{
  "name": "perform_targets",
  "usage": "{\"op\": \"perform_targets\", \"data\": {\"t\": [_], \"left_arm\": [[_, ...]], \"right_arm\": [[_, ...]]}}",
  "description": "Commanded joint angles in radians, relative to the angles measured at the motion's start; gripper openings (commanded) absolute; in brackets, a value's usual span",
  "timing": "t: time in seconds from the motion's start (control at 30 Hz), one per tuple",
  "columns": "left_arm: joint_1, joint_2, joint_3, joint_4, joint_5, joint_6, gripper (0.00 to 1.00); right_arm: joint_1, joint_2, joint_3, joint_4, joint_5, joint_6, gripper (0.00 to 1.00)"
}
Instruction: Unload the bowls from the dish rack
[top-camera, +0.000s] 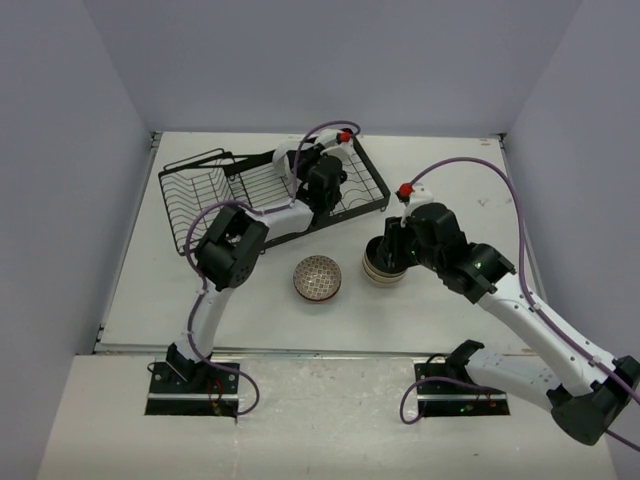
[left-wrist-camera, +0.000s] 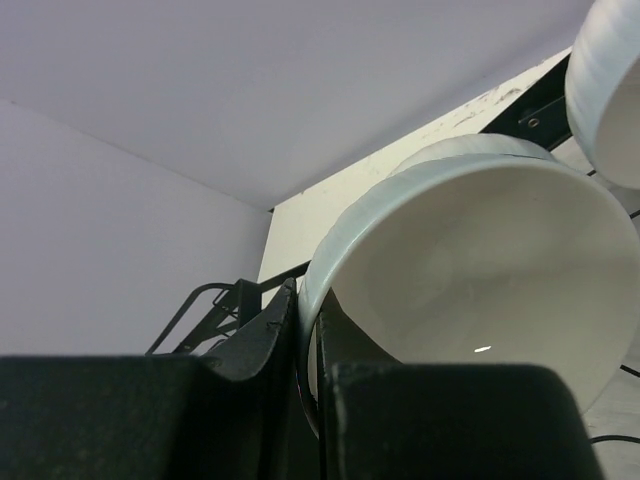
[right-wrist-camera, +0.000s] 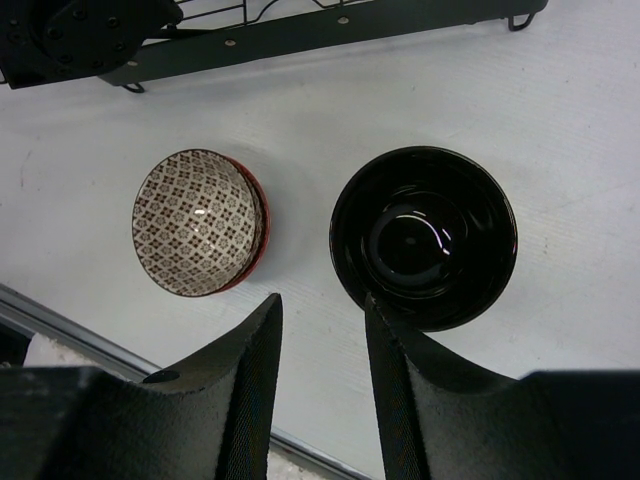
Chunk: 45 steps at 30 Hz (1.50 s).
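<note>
- White table (top-camera: 150, 300), pale walls — dish rack (top-camera: 200, 195) at the far side.
- Inside the rack, left gripper (left-wrist-camera: 308, 325) pinches a white bowl (left-wrist-camera: 480, 270) by the rim, likely to lift it out.
- In front of the rack, right gripper (right-wrist-camera: 318, 330) hangs over a dark bowl (right-wrist-camera: 423, 238), jaws apart, empty — patterned bowl (right-wrist-camera: 195, 222) beside.

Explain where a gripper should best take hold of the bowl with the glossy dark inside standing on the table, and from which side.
Take the dark-inside bowl by its rim, coming straight down from above. It stands mouth up, so the thin edge is exposed all round and can be pinched inside and out. The rounded body looks too wide to span.
</note>
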Motion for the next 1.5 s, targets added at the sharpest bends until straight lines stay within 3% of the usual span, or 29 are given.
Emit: {"op": "perform_targets", "data": {"t": [0.0,0.1,0.37,0.53,0.97,1.27,1.47], "left_arm": [[-0.012,-0.085,0.037,0.115,-0.019,0.021,0.0],[-0.018,-0.102,0.04,0.049,-0.013,-0.018,0.0],[-0.015,-0.152,0.059,-0.243,0.071,-0.313,0.0],[-0.013,-0.203,0.054,-0.422,0.143,-0.535,0.0],[-0.013,-0.327,0.089,-0.785,0.312,-0.906,0.0],[-0.019,-0.45,0.074,-0.965,0.65,-1.173,0.0],[-0.045,-0.536,-0.023,-0.947,0.749,-1.216,0.0]], "right_arm": [[-0.005,0.007,-0.007,0.036,-0.011,-0.016,0.4],[-0.004,0.009,-0.007,0.037,-0.009,-0.016,0.4],[-0.008,0.004,-0.01,0.039,0.026,-0.004,0.41],[-0.022,-0.03,-0.011,0.04,0.025,0.01,0.46],[-0.059,-0.053,0.004,0.056,0.028,0.051,0.63],[-0.06,0.126,0.151,0.096,-0.002,0.077,0.63],[-0.059,0.366,0.387,0.016,0.138,0.062,0.62]]}}
